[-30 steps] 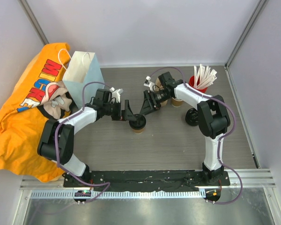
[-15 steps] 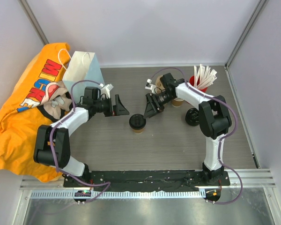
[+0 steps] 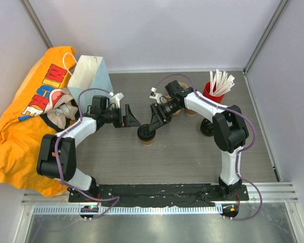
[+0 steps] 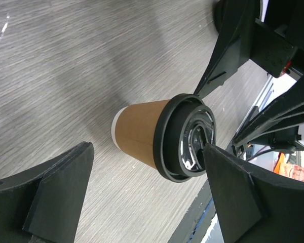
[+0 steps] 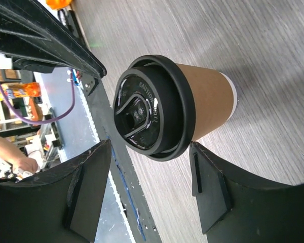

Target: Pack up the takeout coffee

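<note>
The takeout coffee (image 3: 147,134), a brown paper cup (image 4: 139,135) with a black lid (image 5: 148,114), stands upright on the grey table. My left gripper (image 3: 129,118) is open a short way to its left. In the left wrist view the cup sits ahead of the wide-spread left gripper (image 4: 147,152), touching neither finger. My right gripper (image 3: 154,123) is open just behind and right of the cup. In the right wrist view the lid lies at the tips of the right gripper (image 5: 149,149). One fingertip (image 5: 198,152) is at the lid's rim and the other stands apart.
A white paper bag (image 3: 88,80) stands at the back left beside an orange cloth (image 3: 20,126). A red cup of white sticks (image 3: 215,88), a stack of brown cups (image 3: 191,109) and loose black lids (image 3: 207,126) sit at the right.
My left gripper has pulled back to the left, away from the cup. The right gripper has stayed close to the cup. The cup has shifted slightly left.
</note>
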`<state>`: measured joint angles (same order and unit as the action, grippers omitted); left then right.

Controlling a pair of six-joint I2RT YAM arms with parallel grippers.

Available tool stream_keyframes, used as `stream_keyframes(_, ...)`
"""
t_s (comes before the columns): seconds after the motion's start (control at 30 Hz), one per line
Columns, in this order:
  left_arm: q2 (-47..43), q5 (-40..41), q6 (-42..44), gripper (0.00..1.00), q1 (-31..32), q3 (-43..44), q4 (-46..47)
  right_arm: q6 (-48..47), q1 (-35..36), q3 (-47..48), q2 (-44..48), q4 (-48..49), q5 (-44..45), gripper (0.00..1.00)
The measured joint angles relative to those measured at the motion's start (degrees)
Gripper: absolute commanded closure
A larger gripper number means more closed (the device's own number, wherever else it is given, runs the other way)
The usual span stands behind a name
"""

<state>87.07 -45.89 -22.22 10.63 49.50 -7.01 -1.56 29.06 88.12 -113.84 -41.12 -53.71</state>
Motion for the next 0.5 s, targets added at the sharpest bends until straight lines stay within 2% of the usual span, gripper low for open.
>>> stream_keyframes(0.5,0.83,2.36,1.92,0.16,0.0,-0.15,-0.5,-1.33,0.35,-1.68,1.09,0.33,8.5,0.31)
